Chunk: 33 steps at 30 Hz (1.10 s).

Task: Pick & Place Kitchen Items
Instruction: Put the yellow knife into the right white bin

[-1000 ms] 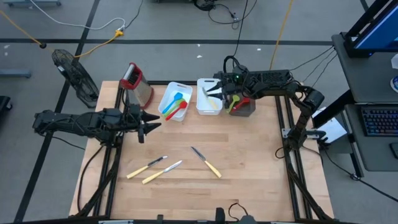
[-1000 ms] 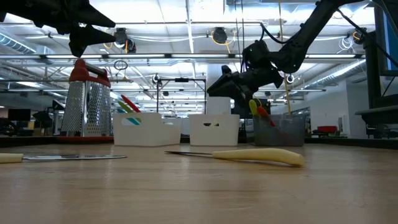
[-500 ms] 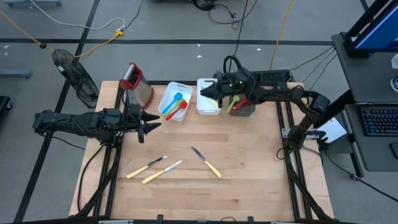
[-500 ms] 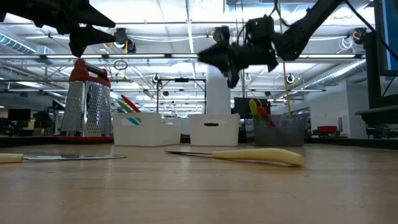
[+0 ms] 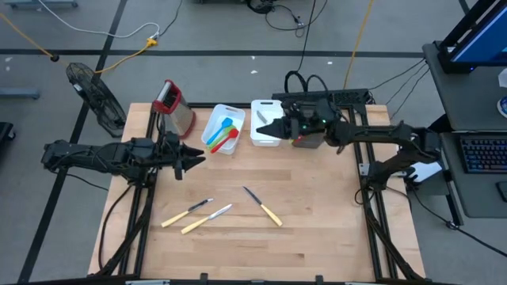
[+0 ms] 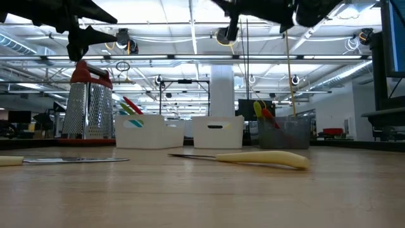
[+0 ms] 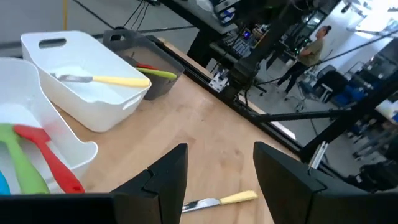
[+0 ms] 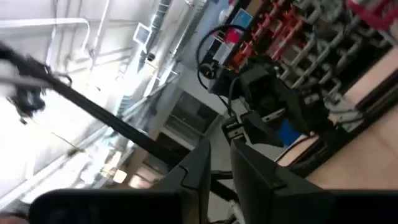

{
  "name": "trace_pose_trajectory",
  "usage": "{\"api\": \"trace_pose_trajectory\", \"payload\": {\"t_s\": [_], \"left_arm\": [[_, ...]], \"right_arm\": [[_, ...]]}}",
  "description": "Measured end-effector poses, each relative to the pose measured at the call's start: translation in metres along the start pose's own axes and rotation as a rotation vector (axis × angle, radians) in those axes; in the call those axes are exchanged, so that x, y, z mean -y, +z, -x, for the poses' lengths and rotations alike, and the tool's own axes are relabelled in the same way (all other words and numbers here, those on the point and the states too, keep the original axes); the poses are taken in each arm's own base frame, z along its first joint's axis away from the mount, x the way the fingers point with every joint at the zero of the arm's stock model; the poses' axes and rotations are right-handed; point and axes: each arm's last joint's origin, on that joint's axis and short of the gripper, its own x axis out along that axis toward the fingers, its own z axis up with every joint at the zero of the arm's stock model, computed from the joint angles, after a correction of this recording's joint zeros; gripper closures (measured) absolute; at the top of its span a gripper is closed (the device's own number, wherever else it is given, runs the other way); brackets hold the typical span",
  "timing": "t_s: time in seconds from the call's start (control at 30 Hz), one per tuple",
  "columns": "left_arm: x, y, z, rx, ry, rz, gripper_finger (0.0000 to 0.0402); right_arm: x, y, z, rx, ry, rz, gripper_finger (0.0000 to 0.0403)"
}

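Knives: three lie loose on the desk [image 5: 317, 206], one [image 5: 263, 205] nearest the white bin [image 5: 265, 125], which holds a fourth [image 7: 109, 79]. Right end effector [image 5: 268, 127] hangs above that bin, fingers nearly closed, empty. Left end effector [image 5: 190, 161] waits left of it, fingers partly open.

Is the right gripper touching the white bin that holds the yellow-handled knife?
Apart. In the low view the right gripper hangs high near the ceiling lights, with clear open space between it and the white bin standing on the table far below.
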Motion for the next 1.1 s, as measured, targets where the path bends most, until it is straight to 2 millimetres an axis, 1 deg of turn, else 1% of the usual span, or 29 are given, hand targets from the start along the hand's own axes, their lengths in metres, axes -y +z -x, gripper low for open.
{"api": "trace_pose_trajectory", "payload": {"t_s": [0.13,0.27,0.47,0.6,0.73,0.97,1.1], "left_arm": [[0.0,0.0,0.0,-0.001,0.0,0.039,0.0215],[0.0,-0.001,0.0,-0.006,-0.004,0.067,0.0215],[0.003,-0.003,0.0,-0.01,0.001,0.063,0.0215],[0.006,-0.007,-0.004,-0.017,0.012,0.05,0.0215],[0.008,-0.011,-0.008,-0.041,0.024,0.019,0.0215],[0.011,-0.022,-0.02,-0.119,0.053,-0.019,0.0215],[0.019,-0.02,-0.024,-0.224,0.105,-0.063,0.0215]], "right_arm": [[-0.021,-0.008,0.002,-0.003,0.01,0.103,0.0348],[-0.036,-0.015,0.008,-0.042,-0.016,0.141,0.0348],[-0.056,-0.03,0.024,-0.05,-0.181,0.238,0.0348],[-0.067,-0.044,0.037,-0.062,-0.334,0.3,0.0348],[-0.079,-0.055,0.051,-0.077,-0.441,0.397,0.0348],[-0.1,-0.068,0.072,-0.076,-0.53,0.558,0.0348],[-0.111,-0.073,0.083,-0.078,-0.543,0.605,0.0348]]}}
